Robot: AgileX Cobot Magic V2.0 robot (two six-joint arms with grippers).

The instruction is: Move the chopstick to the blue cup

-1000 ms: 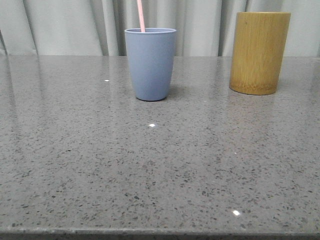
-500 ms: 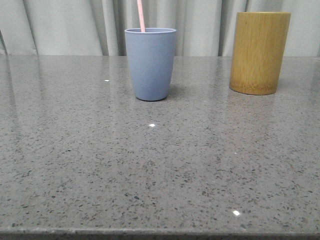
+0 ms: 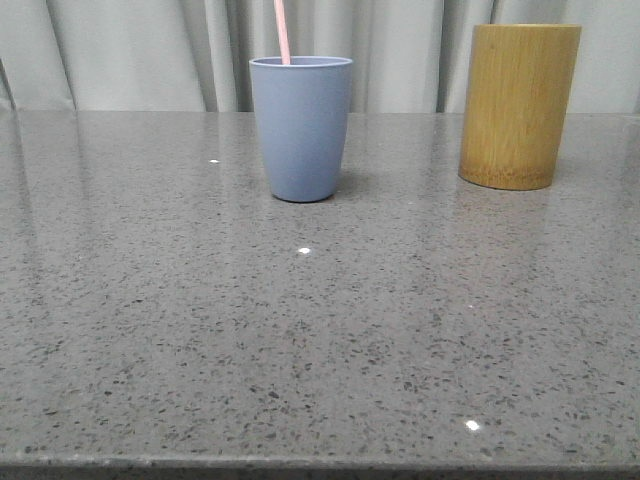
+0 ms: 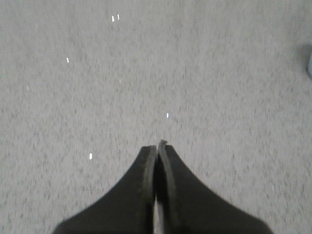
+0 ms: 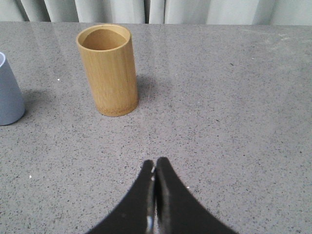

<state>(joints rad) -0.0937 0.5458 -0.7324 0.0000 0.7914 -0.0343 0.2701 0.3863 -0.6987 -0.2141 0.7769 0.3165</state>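
Observation:
The blue cup (image 3: 301, 128) stands upright at the back middle of the grey table. A pale pink chopstick (image 3: 282, 30) rises out of it, only its upper part showing. A sliver of the blue cup (image 5: 9, 92) also shows in the right wrist view. Neither gripper appears in the front view. My left gripper (image 4: 157, 145) is shut with nothing between its fingers, above bare tabletop. My right gripper (image 5: 155, 163) is shut and empty too, some way in front of the bamboo holder.
A tall yellow-brown bamboo cylinder (image 3: 519, 105) stands to the right of the blue cup; the bamboo cylinder (image 5: 108, 69) looks empty from above. Pale curtains (image 3: 130, 50) hang behind the speckled grey table (image 3: 320, 330).

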